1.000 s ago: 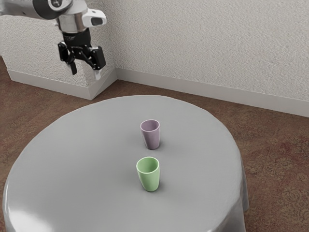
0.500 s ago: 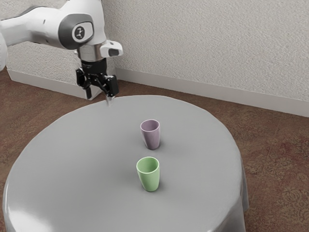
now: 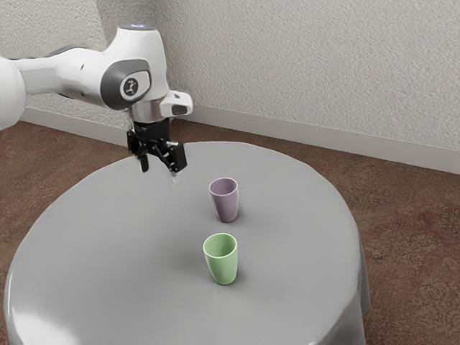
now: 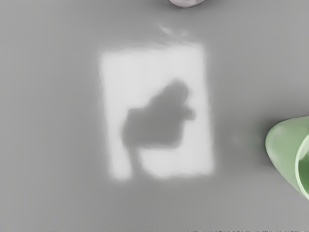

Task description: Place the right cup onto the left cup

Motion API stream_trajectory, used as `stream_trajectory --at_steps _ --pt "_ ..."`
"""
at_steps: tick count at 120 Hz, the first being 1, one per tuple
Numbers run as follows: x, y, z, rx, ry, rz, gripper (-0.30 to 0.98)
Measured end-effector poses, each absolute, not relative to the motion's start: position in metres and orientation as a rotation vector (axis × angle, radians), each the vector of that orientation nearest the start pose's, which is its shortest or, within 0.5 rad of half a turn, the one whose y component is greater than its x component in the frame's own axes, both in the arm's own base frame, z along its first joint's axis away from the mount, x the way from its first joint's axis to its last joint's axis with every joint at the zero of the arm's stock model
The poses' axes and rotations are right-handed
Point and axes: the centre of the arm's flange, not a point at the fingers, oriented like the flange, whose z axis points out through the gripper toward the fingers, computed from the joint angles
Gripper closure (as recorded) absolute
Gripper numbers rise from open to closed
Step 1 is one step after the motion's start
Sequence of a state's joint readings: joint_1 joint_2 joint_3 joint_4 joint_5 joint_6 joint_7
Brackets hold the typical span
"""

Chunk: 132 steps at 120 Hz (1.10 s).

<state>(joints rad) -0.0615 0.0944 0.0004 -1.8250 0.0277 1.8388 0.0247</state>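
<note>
My gripper (image 3: 159,172) hangs above the table toward the exterior view's left, its two fingers apart with nothing between them. A purple cup (image 3: 226,204) stands upright on the table, lower than my gripper and off to the exterior view's right. Nearer that camera is a green cup (image 3: 223,264), also upright and separate from the purple one. In the wrist view part of the green cup (image 4: 287,145) is visible, cut off by the frame, and a small piece of the purple cup (image 4: 187,2) shows too.
The round table (image 3: 115,251) has a smooth grey cover that drapes over its edge. A textured wall (image 3: 309,65) rises behind it. On the tabletop a bright reflected patch (image 4: 154,63) contains a dark shape.
My arm has come in from the exterior view's upper left, moving lower and toward its right, closer to the cups. Both cups stand where they were.
</note>
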Motion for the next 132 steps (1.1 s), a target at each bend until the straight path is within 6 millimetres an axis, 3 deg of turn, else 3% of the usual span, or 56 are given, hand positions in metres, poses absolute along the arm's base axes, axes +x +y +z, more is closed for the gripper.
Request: stream_trajectory --at_steps 27,47,73,102,132 --pt "0.565 -0.045 0.452 -3.111 0.178 0.118 0.0" --pt "0.562 -0.063 0.449 -3.13 0.157 0.107 0.0" --pt "0.556 -0.077 0.44 -3.165 0.03 0.146 0.0" --pt "0.55 -0.078 0.426 -3.179 -0.147 0.192 0.0" --pt "0.55 -0.087 0.418 -3.164 -0.2 0.207 0.0"
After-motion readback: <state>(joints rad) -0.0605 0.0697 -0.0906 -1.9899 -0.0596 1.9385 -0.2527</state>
